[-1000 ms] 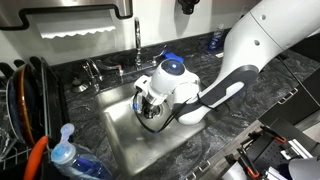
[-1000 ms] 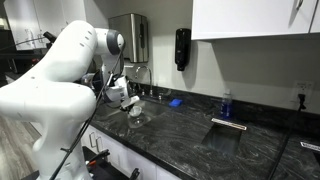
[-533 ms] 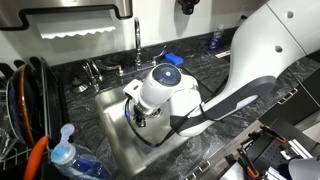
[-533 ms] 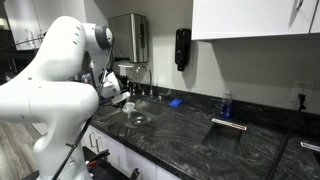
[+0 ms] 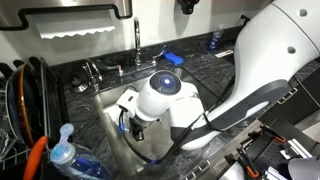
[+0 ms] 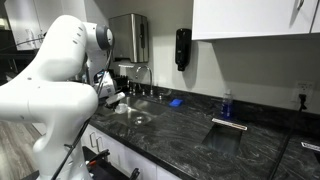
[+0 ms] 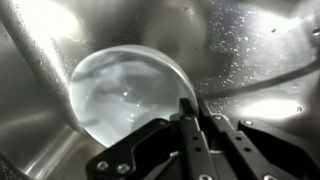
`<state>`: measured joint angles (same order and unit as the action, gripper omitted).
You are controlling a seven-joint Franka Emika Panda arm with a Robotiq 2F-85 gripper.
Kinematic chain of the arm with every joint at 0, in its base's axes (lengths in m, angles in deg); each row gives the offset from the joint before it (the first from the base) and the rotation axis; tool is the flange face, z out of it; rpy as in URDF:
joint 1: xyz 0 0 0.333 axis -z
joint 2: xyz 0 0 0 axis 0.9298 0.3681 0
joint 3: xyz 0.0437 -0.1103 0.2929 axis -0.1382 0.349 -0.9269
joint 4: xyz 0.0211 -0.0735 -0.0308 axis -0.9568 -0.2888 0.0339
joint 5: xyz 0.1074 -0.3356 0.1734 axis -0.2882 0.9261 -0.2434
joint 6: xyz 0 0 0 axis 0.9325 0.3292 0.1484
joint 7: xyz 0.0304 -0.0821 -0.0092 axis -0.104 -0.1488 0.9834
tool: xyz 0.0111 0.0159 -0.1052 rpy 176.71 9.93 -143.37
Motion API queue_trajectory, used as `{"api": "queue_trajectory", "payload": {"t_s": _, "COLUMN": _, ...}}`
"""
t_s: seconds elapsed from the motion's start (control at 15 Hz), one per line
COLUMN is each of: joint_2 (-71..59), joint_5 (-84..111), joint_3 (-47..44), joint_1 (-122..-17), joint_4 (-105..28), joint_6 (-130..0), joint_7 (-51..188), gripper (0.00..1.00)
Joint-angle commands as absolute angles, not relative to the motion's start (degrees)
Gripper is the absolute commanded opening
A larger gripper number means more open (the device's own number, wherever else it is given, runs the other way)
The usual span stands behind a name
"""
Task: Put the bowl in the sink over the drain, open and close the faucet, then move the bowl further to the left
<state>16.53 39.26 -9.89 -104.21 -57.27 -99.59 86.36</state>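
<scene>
The clear glass bowl (image 7: pixel 125 95) lies low in the steel sink (image 7: pixel 260 50), close to a side wall. My gripper (image 7: pixel 190 103) is shut on the bowl's near rim, with the two fingers almost together. In an exterior view the gripper (image 5: pixel 129 118) reaches down into the left part of the sink (image 5: pixel 112 140), and the wrist hides the bowl. In an exterior view from the far side the gripper (image 6: pixel 112 97) sits low at the sink (image 6: pixel 143 113). The faucet (image 5: pixel 137 45) stands at the back rim and also shows in that far view (image 6: pixel 148 74).
A dish rack (image 5: pixel 25 100) and a blue soap bottle (image 5: pixel 65 150) stand left of the sink. A blue sponge (image 5: pixel 172 58) lies behind the sink on the dark counter. A blue bottle (image 5: pixel 213 40) stands at the back. My arm's white body covers the sink's right side.
My gripper has moved left across the sink with the bowl rim in it. The wrist now covers the sink's middle.
</scene>
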Motion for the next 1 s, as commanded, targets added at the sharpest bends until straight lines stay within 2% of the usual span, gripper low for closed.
{"api": "queue_trajectory", "payload": {"t_s": 0.0, "joint_2": 17.8, "joint_5": 39.4, "joint_3": -15.6, "joint_1": -92.2, "joint_4": -60.3, "joint_6": -102.0, "joint_7": 97.5, "gripper": 0.02}}
{"api": "queue_trajectory", "payload": {"t_s": 0.27, "joint_2": 21.9, "joint_5": 39.4, "joint_3": -19.7, "joint_1": -81.3, "joint_4": -58.5, "joint_6": -99.3, "joint_7": 107.7, "gripper": 0.02}}
{"api": "queue_trajectory", "payload": {"t_s": 0.47, "joint_2": 23.9, "joint_5": 39.3, "joint_3": -20.8, "joint_1": -77.0, "joint_4": -57.4, "joint_6": -98.3, "joint_7": 113.3, "gripper": 0.02}}
{"api": "queue_trajectory", "payload": {"t_s": 0.93, "joint_2": 22.4, "joint_5": 39.0, "joint_3": -17.7, "joint_1": -78.9, "joint_4": -56.9, "joint_6": -97.9, "joint_7": 113.7, "gripper": 0.02}}
